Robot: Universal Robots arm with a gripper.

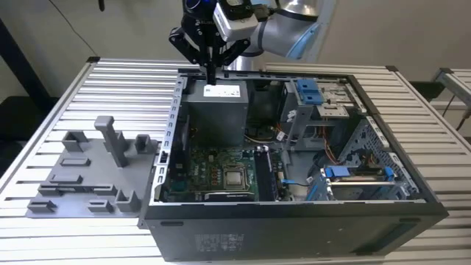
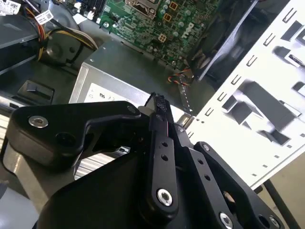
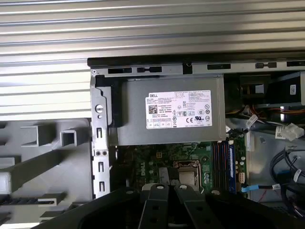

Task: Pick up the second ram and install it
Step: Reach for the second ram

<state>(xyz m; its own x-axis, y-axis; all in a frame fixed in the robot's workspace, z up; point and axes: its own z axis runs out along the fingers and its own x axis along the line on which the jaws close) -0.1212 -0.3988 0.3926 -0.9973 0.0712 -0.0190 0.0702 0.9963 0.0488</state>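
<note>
Claw pressed together, nothing pinched, hanging over power supply. Further in, I read blue-green strip in slot bank beside processor socket as first ram, apparently seated. Holder tray still carries a stick. Install not yet begun. Latches and seating depth too small to confirm.

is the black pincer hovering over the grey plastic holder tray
No, the pincer hangs above the grey metal power supply box.
</note>
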